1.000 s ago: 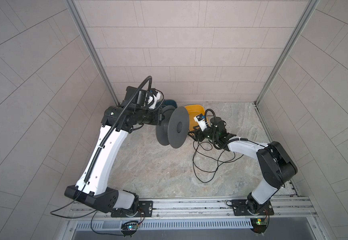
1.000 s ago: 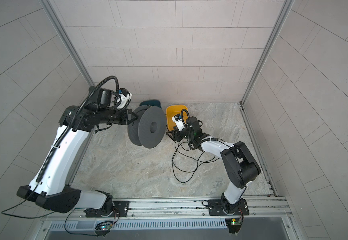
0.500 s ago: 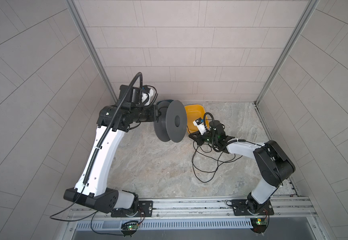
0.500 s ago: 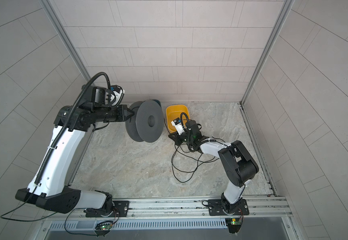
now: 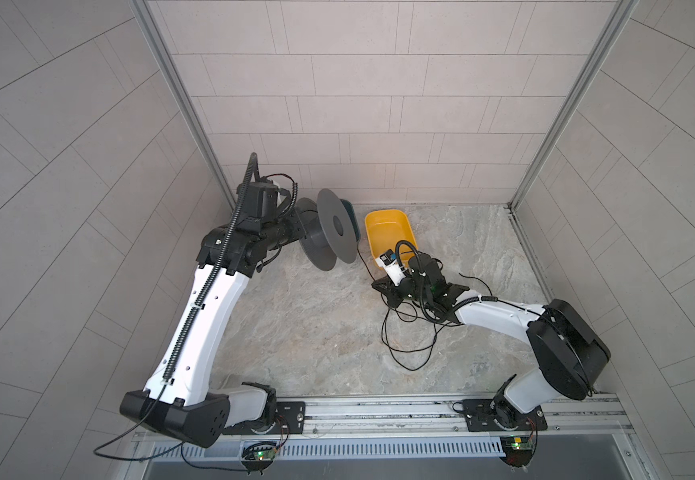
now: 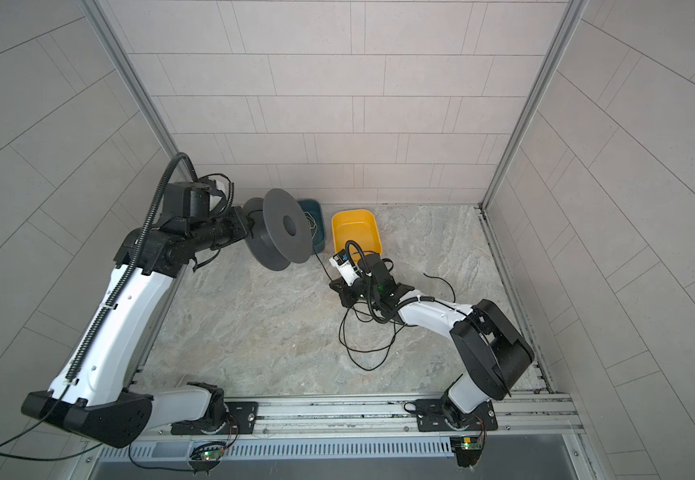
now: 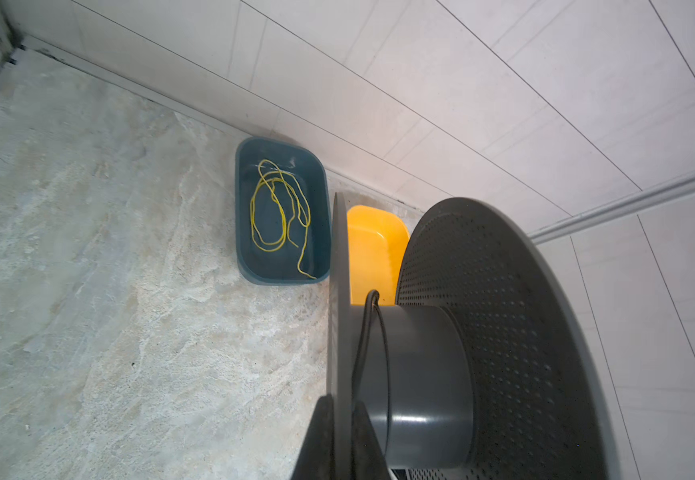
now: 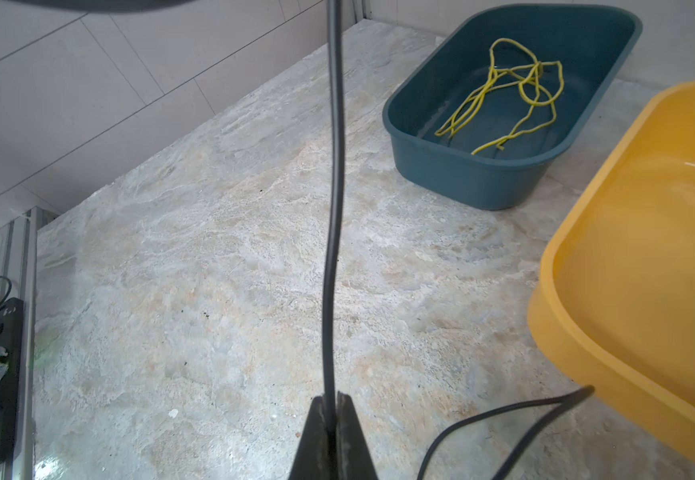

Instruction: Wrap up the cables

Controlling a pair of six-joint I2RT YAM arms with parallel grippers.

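Cable [image 8: 333,208] is pinched by the right tool [image 8: 330,401], whose jaws were spread a second ago. It is led up to the spool [image 5: 335,226], and slack loops are left on the worktop [image 5: 296,332]. The spool's flange is clamped by the left tool [image 7: 339,415]. The spool has been drawn back toward the wall [image 5: 379,124], away from the yellow bin [image 5: 383,212]. Bare worktop is left in front.

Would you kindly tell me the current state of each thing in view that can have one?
black cable: a couple of turns on the spool hub, pinched in the right claw, rest looped loose on the table.
spool: held off the table, on edge.
left claw: shut on the spool's flange.
right claw: shut on the black cable.
blue bin: holds a loose yellow-green cord.
yellow bin: empty.
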